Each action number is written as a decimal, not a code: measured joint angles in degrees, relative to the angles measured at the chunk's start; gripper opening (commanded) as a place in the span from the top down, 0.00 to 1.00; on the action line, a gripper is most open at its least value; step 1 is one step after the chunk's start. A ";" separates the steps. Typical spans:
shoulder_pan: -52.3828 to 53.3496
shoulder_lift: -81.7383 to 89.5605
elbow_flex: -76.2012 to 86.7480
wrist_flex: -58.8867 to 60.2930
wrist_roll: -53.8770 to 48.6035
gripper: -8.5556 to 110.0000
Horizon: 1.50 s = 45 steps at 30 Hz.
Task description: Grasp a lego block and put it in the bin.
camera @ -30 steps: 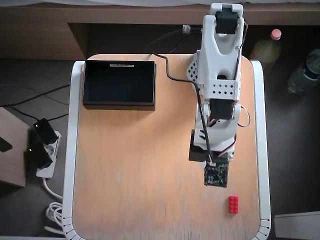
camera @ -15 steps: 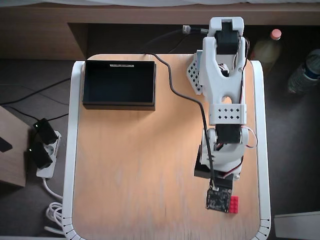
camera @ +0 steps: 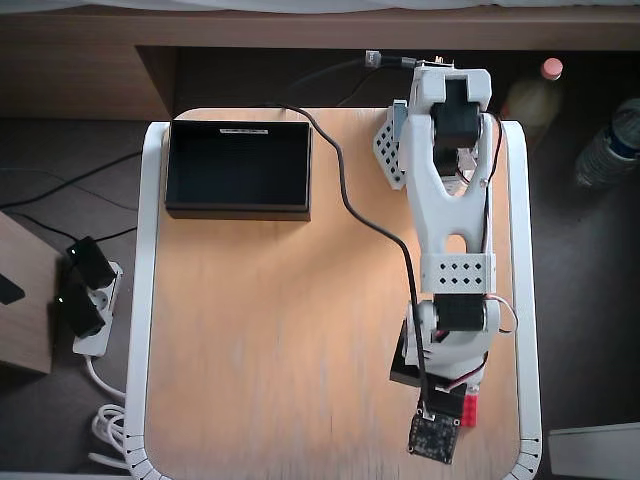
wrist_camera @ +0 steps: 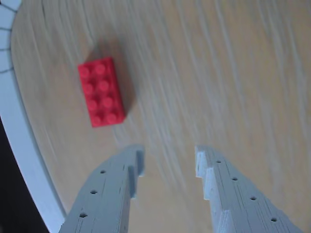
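Red brick (wrist_camera: 101, 91) flat on bench (wrist_camera: 218, 73), studs up, near the white rim at the corner in overhead view. Claw (wrist_camera: 169, 160) above it, jaws apart, empty. Black bin (camera: 238, 166) at far corner, well apart.

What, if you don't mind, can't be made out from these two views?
- Lego block: overhead view shows only a red sliver; the arm covers the rest.
- Claw: hidden under the arm overhead; wrist view cuts off its base.
- Bin: outside the wrist view; its dark interior is hard to read overhead.
- Wood grain: motion-blurred in the wrist view.
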 measured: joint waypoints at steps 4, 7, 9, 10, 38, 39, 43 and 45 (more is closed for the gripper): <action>-0.44 -2.20 -1.23 0.00 -1.85 0.77; -0.88 -3.52 -1.49 0.00 -2.64 0.75; -1.32 -4.39 -1.49 0.00 -2.90 0.74; -1.76 -4.83 -1.49 0.00 -3.08 0.73; -4.83 -20.21 -13.62 0.00 3.34 0.74; -4.83 -20.48 -13.71 0.00 3.34 0.74; -4.83 -21.53 -13.80 0.00 3.34 0.74; -5.01 -22.15 -13.89 0.00 3.34 0.74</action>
